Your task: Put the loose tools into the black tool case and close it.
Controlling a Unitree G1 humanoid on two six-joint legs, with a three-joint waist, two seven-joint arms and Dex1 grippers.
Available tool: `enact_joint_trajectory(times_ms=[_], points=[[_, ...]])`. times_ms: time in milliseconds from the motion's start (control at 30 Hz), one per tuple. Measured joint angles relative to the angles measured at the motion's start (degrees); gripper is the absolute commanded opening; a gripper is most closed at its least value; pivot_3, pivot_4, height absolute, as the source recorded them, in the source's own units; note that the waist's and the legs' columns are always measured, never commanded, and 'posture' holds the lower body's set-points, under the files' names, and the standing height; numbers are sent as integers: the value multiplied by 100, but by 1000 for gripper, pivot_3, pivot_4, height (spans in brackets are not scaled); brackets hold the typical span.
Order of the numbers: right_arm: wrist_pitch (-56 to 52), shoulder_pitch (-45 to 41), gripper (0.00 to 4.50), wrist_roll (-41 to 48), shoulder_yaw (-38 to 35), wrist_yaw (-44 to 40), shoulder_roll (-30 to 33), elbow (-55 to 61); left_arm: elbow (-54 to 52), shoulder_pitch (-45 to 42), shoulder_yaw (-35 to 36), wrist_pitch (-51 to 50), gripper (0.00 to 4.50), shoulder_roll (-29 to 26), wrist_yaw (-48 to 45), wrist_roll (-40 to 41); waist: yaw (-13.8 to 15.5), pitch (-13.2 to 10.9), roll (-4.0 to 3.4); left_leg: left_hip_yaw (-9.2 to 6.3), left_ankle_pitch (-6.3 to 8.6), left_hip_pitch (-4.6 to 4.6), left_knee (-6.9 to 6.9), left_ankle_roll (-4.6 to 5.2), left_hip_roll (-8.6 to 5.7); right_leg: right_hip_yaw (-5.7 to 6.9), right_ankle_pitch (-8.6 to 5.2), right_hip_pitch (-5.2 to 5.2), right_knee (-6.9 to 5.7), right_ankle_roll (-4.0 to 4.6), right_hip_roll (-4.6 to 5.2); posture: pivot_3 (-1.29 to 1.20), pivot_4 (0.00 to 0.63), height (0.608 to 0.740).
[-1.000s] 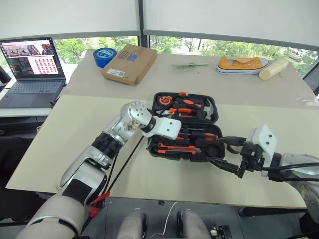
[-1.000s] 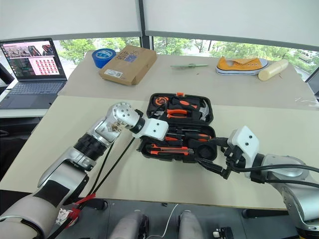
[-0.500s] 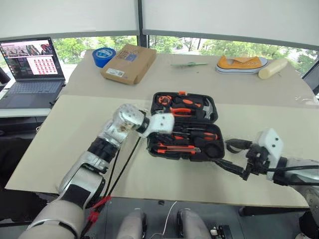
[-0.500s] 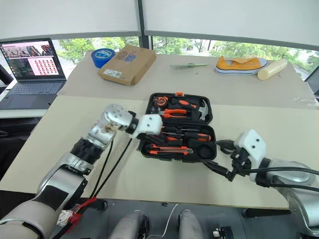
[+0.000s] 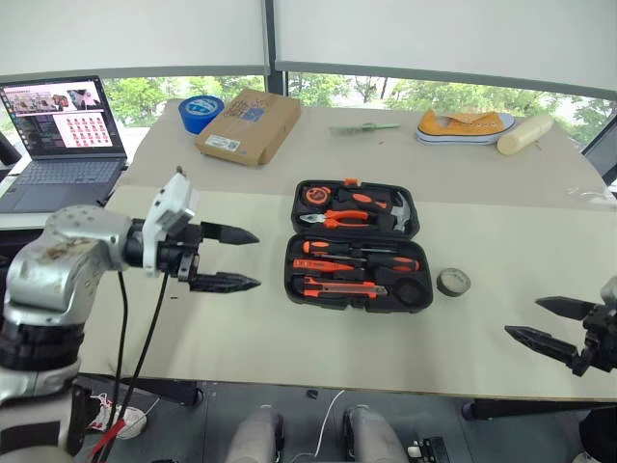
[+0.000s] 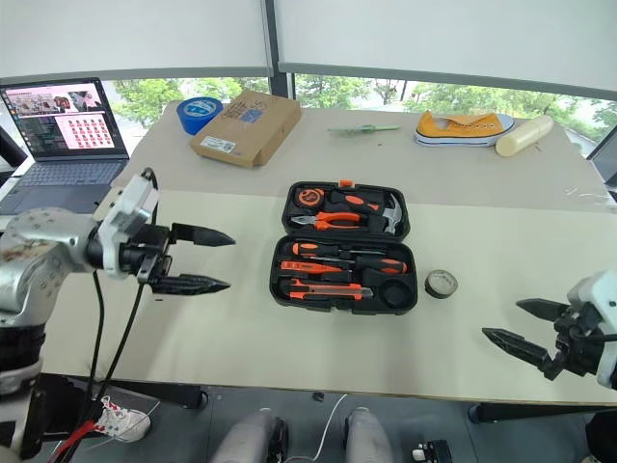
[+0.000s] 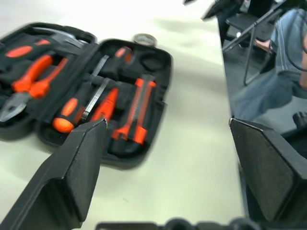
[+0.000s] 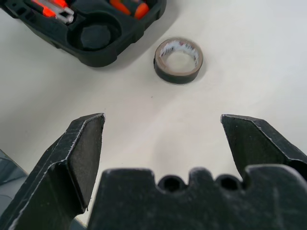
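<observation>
The black tool case (image 5: 295,228) lies open in the middle of the table. Its near half holds orange-and-black screwdrivers (image 5: 359,260) and a utility knife (image 5: 342,286), beside a bare round slot (image 5: 410,290). A small dark tape roll (image 5: 453,282) lies loose on the table just right of the case, and shows ahead of my right fingers (image 8: 179,60). My left gripper (image 5: 256,258) hovers open left of the case, pointing at it, with nothing held. My right gripper (image 5: 523,316) is open and empty near the table's front right edge, apart from the roll.
A hammer, pliers and a tape measure (image 5: 353,203) fill the case's far half. At the back are a laptop (image 5: 63,135), a blue tape roll (image 5: 201,109), a cardboard box (image 5: 251,123) and a yellow shoe (image 5: 468,125). The table's front edge runs just below my right gripper.
My left arm has pulled back from the case to the left, and its gripper has opened. My right gripper has drawn away to the right, and the tape roll now shows beside the case.
</observation>
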State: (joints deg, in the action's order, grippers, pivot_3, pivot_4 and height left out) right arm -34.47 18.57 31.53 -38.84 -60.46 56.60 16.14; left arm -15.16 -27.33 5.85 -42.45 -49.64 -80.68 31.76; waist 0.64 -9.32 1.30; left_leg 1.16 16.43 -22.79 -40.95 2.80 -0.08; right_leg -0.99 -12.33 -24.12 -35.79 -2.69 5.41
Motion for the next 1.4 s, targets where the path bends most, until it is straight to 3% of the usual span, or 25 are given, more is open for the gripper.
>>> enact_joint_trajectory(times_ms=[100,267,467,700,933,1233,1400], points=[[117,-671,4500,-152,560,-23,148,-250,-167,224,-17,96,4427,43,288,-7,-15,-1,2,4,-2,4,-1,-3,-1,-3,0,1,-1,1,-1,0,150,735],[478,-1902,4500,-788,2131,37,122,-748,-350,132,-137,146,4427,245,753,0,-16,-1,2,7,-4,2,1,-7,-4,-3,-1,-7,-5,3,-4,0,150,735],[805,-2708,4500,-1353,3151,131,-108,-1382,-510,110,-252,131,4427,274,1018,31,-4,-1,1,6,-5,-4,1,-9,-4,-2,0,-10,-8,3,-1,0,150,735],[1114,-3208,2366,-1891,3713,324,-445,-2153,-533,112,-259,268,4500,260,1164,20,-12,-1,0,8,-6,-3,3,-9,-4,-2,0,-12,-8,4,-3,0,150,735],[1456,-3248,85,-1913,3675,305,-540,-2399,-528,112,-313,396,4500,183,1157,-6,-5,-1,0,8,-6,-2,2,-10,-4,-2,0,-10,-9,4,-2,0,150,735],[837,-3169,85,-1186,3203,43,-385,-1161,-486,139,-490,530,4500,142,1122,-21,-50,-1,-1,7,-5,0,8,-9,1,-4,-1,-14,-11,6,-8,0,150,735],[294,-3269,85,-821,3449,70,-423,-66,-424,138,-591,661,4500,143,1122,-84,-46,-2,0,4,-5,-2,9,-9,0,-1,-2,-13,-13,7,-5,0,150,735]])
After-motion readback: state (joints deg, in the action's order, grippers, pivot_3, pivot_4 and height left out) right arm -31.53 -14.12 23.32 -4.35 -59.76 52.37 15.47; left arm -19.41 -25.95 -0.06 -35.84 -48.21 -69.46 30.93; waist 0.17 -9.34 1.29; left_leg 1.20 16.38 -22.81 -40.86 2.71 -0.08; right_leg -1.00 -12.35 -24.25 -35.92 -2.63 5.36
